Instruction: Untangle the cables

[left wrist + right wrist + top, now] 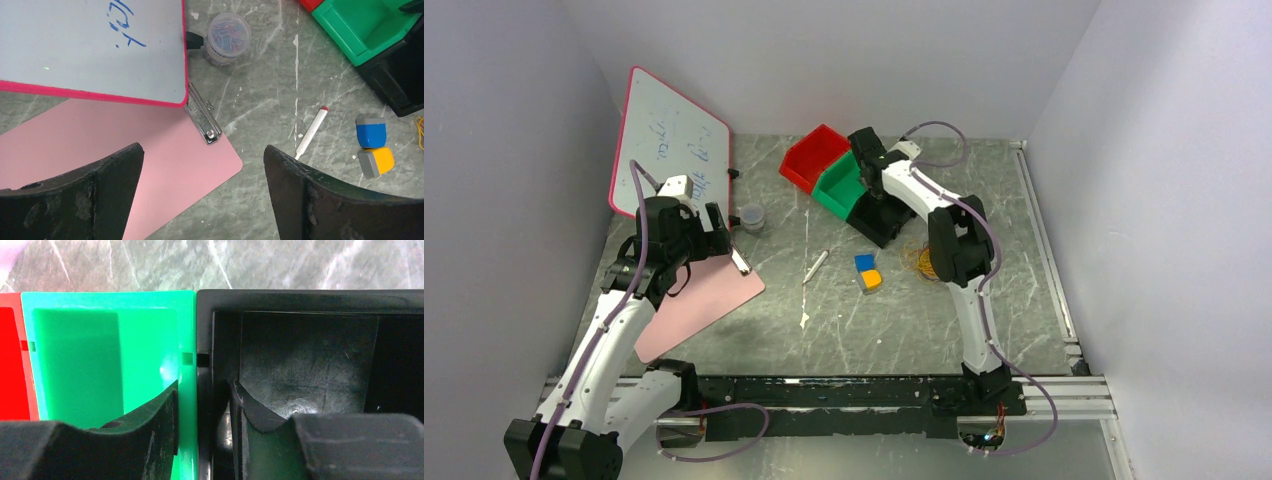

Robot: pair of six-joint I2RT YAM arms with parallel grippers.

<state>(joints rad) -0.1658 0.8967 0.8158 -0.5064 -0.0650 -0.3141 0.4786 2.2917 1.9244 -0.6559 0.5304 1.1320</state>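
Since every place here is given off the green bin, start far left of it: a whiteboard with a pink rim leans on the wall, blue scribble on it. A pink clipboard lies flat on the bench, left of the green bin and nearer the arm bases, with its metal clip by the whiteboard's corner. The left fingers hover above the clipboard, spread wide with nothing between them. A small clear jar of coloured paper clips stands left of the green bin, just beside the whiteboard's edge. A white marker with a red tip lies on the near-left of the green bin. The red bin touches the green bin's left side. A blue eraser and a yellow eraser sit just beside each other, in front of the green bin. The black bin touches its right side. The right fingers straddle the two adjoining walls, one inside the green bin against its wall, the other down in the black bin. They are set narrow, but I cannot tell if they are clamped. The cables are thin yellow-orange loops on the bench, near-right of the green bin past the black bin. The right arm's elbow partly hides them, and they are apart from both sets of fingers.
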